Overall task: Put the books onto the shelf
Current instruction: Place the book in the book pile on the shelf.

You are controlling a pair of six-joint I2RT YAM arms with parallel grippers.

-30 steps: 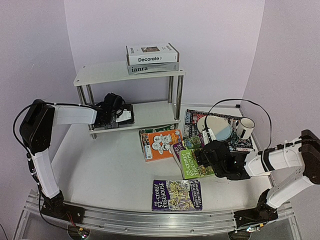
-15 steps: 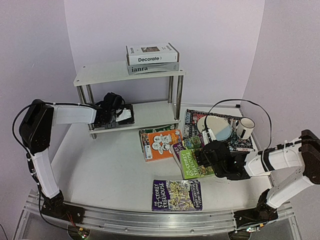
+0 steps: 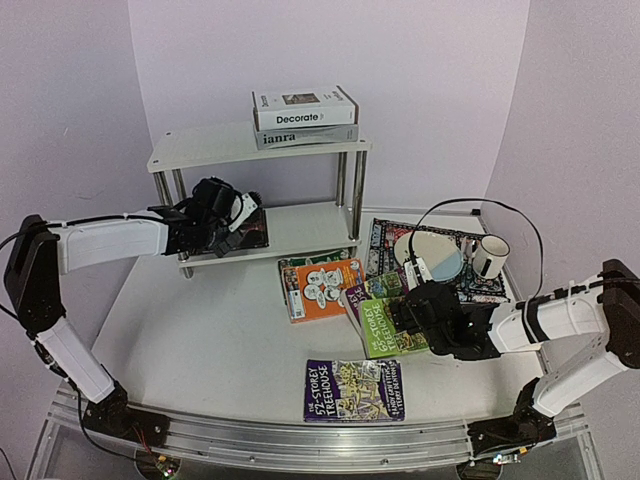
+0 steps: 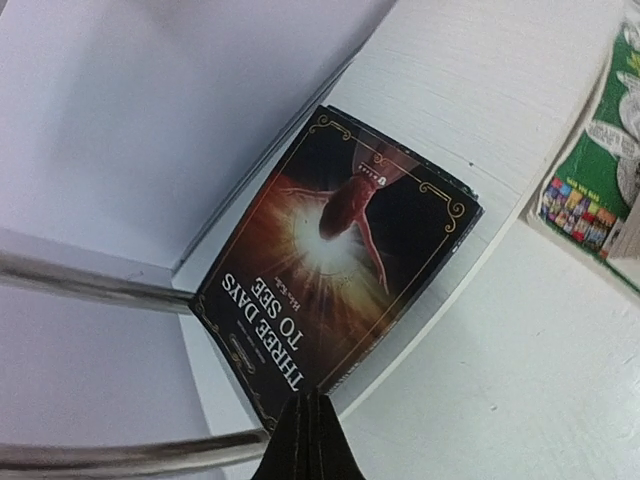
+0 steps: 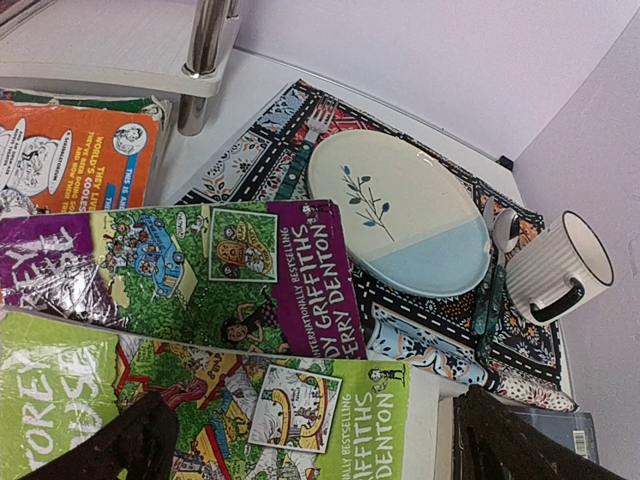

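Shelf: the white two-tier shelf [image 3: 300, 228] stands at the back of the desk [image 3: 220, 335]; "Decorate" [image 3: 305, 105] lies on "ianra" [image 3: 300, 137] on the top tier.
Dark book: "Three Days to See" [image 4: 340, 250] lies flat on the lower tier, close to its front edge.
Left pincer [image 4: 308, 425]: clenched on nothing, tips at that book's near corner. Whether they touch it, I cannot tell.
Right pincer [image 5: 305, 445]: spread wide and empty, hovering over the green paperback [image 5: 250, 400].
Loose books: the green paperback overlaps a purple paperback [image 5: 200, 265], with an orange paperback [image 5: 70, 150] beside them; a second purple Treehouse [image 3: 355, 390] lies alone near the desk's front.
Handling: thin, light, bendy, with glossy covers, so likely to slide or sag if pinched by one corner.
Hold: probably best across the spine, or at an edge raised by the overlap.
In the way: the placemat [image 5: 250, 140] with plate [image 5: 400, 210] and mug [image 5: 560, 270] sits just beside the pile, and a chrome leg [image 5: 205, 50] stands near the orange paperback.
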